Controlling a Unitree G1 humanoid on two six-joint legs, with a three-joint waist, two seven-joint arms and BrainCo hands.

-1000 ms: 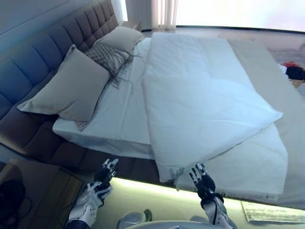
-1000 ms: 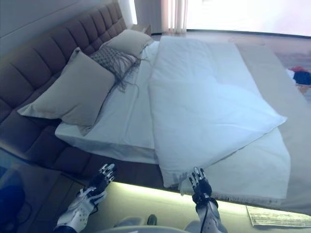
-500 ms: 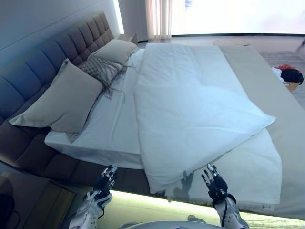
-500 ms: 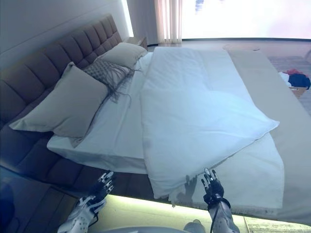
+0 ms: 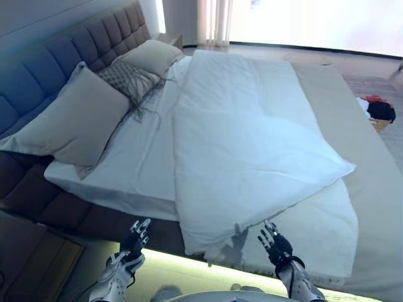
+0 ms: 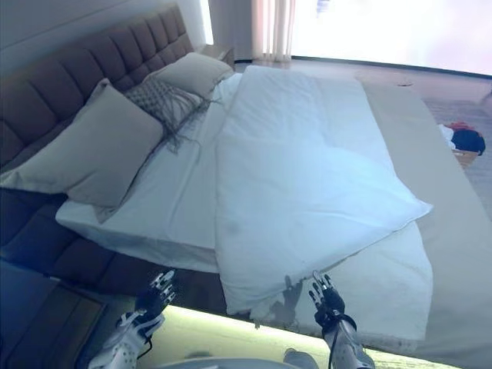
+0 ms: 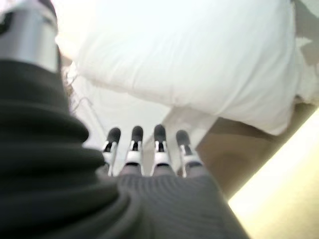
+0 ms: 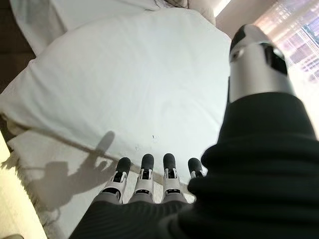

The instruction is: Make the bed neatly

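A white duvet (image 5: 252, 138) lies folded back across the bed, its near corner hanging over the bed's near edge (image 5: 208, 236). Under it shows the white sheet (image 5: 141, 157) and a pale blanket (image 5: 315, 220) with a fringed edge. Two beige pillows (image 5: 75, 116) (image 5: 151, 55) and a grey fringed cushion (image 5: 129, 78) lean at the padded headboard (image 5: 56, 63). My left hand (image 5: 133, 238) hovers open below the bed's side. My right hand (image 5: 274, 242) is open just short of the blanket's edge, holding nothing.
A lit strip runs along the bed base (image 5: 189, 264). A wooden bedside table (image 5: 44, 264) stands at the lower left. Dark and red things lie in a basket (image 5: 380, 110) on the floor at the far right. Curtains and a bright window (image 5: 302, 22) lie beyond.
The camera has shifted, so the whole bed sits a little differently in view. Both hands stay open near the bed's edge; the right one has edged slightly right.
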